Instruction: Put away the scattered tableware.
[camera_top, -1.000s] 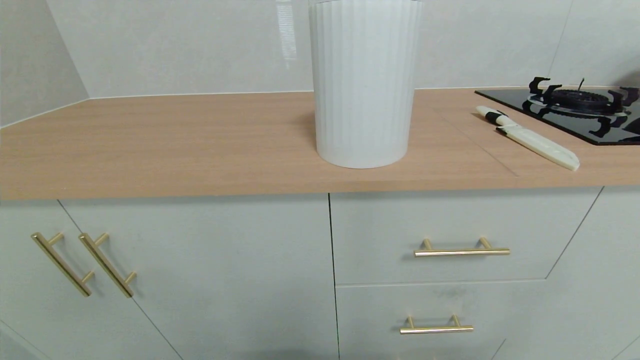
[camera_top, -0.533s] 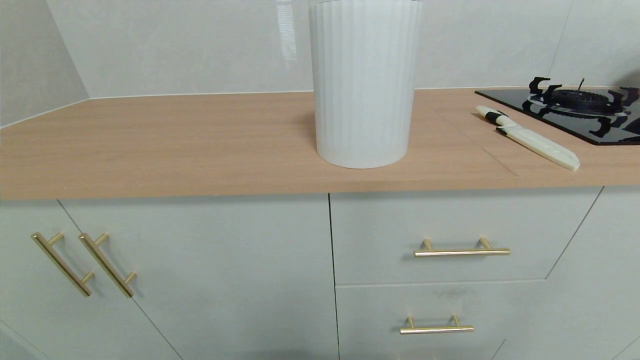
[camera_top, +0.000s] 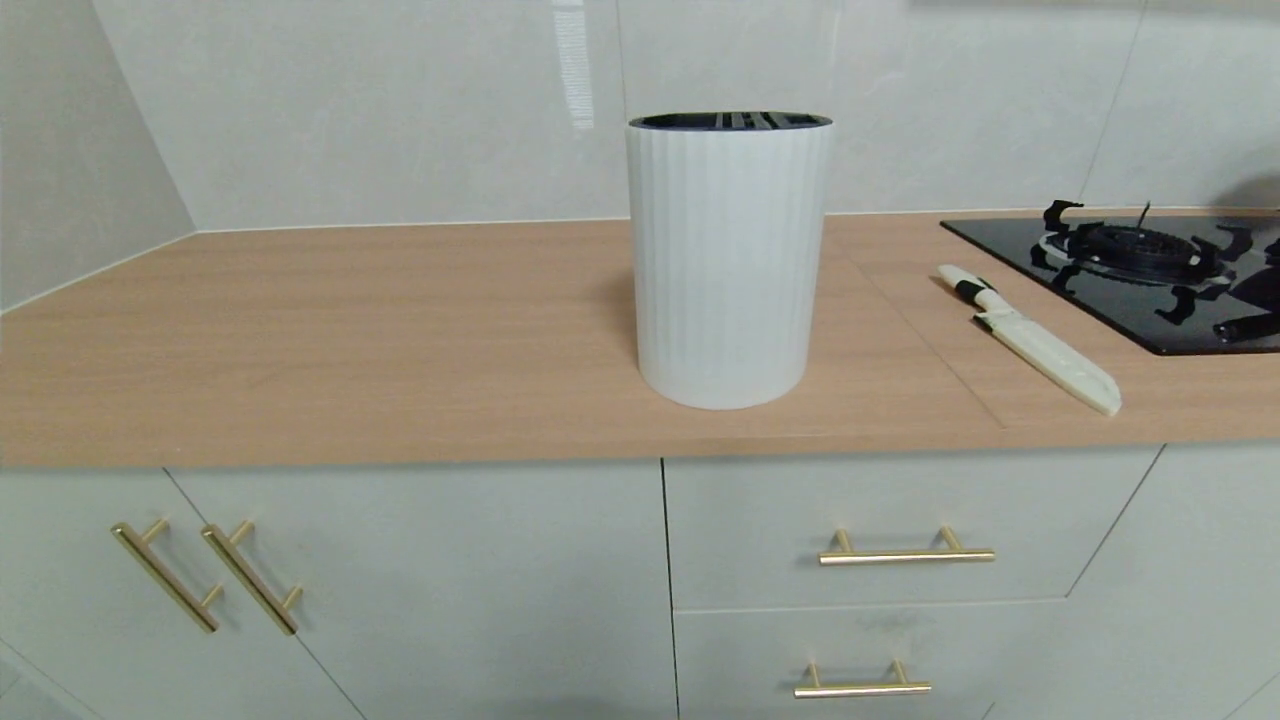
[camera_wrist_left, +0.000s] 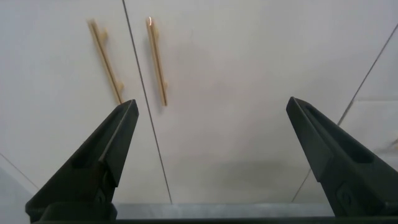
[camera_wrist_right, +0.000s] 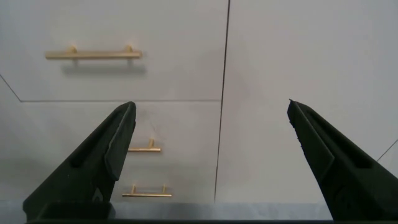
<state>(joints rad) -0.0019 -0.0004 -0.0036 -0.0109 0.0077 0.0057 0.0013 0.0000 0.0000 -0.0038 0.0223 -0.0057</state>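
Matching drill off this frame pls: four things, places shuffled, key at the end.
1. white ribbed cylindrical knife holder
2. cream knife with black-banded handle
3. black glass gas hob
4. upper drawer's gold bar handle

A. lying flat on the wooden counter
B. on a cabinet front below
C. standing upright mid-counter
D. set into the counter's right end

Pairs: 1-C, 2-A, 3-D, 4-B

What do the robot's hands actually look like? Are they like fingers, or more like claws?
The left gripper and right gripper look alike. Each has two matte black fingers, long flat wedges that taper to a narrow tip, plain and unmarked.
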